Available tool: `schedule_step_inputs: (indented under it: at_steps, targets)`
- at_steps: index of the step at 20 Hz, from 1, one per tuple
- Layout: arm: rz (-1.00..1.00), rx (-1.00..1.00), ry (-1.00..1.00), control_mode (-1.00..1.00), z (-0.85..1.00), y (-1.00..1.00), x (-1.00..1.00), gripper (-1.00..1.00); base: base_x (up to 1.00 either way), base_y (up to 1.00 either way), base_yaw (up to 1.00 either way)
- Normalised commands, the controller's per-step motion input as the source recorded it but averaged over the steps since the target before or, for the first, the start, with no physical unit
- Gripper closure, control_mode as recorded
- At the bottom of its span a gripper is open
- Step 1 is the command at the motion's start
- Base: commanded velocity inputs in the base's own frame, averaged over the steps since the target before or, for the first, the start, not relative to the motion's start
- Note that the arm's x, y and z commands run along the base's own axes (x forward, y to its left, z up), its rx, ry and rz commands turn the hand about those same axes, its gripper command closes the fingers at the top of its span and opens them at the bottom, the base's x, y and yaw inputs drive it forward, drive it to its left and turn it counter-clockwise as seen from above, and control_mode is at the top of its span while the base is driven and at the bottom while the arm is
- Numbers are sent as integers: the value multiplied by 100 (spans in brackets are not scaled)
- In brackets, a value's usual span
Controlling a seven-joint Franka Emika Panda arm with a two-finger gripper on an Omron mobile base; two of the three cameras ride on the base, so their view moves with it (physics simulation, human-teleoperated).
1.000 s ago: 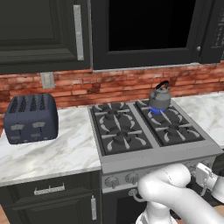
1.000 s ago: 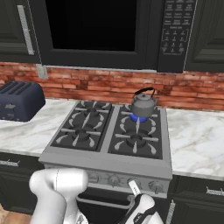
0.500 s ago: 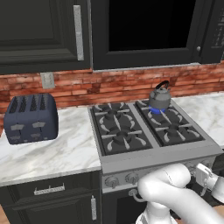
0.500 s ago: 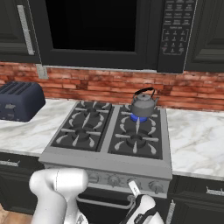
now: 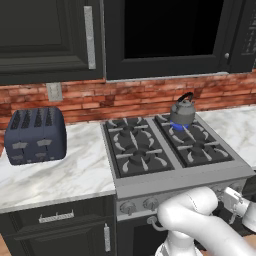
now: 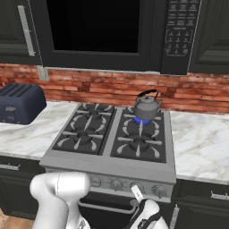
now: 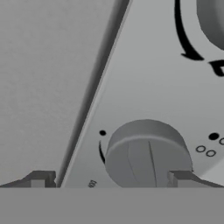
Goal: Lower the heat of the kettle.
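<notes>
The kettle [image 5: 182,111] stood upright on the rear right burner of the stove [image 5: 170,150], with a blue flame [image 5: 178,126] visible under its base; in the right base view the same kettle [image 6: 146,107] sat at the back of the right-hand pair of burners, its black handle arched over the lid. The brick wall [image 5: 130,95] ran directly behind it, at 12 o'clock from the kettle. A dark blue toaster [image 5: 35,134] rested on the marble surface [image 5: 70,172], well apart from the stove at its 9 o'clock. A dark microwave [image 6: 103,31] hung above the cooktop. The white arm was down in front of the stove's control panel, below the row of knobs [image 6: 117,184]. In the hand view, the tool [image 7: 111,179] faced the grey front panel at close range, and a round grey knob [image 7: 146,153] lay just ahead between the two fingertips [image 7: 41,179]. The fingers stood apart, one at 7 o'clock and one at 5 o'clock of the knob, wider than the knob itself, with the right tip overlapping the knob's edge; whether either touched it could not be told. Part of a second knob [image 7: 212,22] showed at 1 o'clock on the panel.
</notes>
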Motion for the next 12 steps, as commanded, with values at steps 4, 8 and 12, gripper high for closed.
schedule_step_inputs:
  at_steps: [4, 8, 12]
  targets:
    - [0, -1, 0, -100, -13, 0, 19, -100, 0, 0, 0]
    - [0, 0, 0, -100, -13, 5, 23, -100, 0, 0, 0]
    - [0, 0, 0, -100, -11, 8, 21, -100, 0, 0, 0]
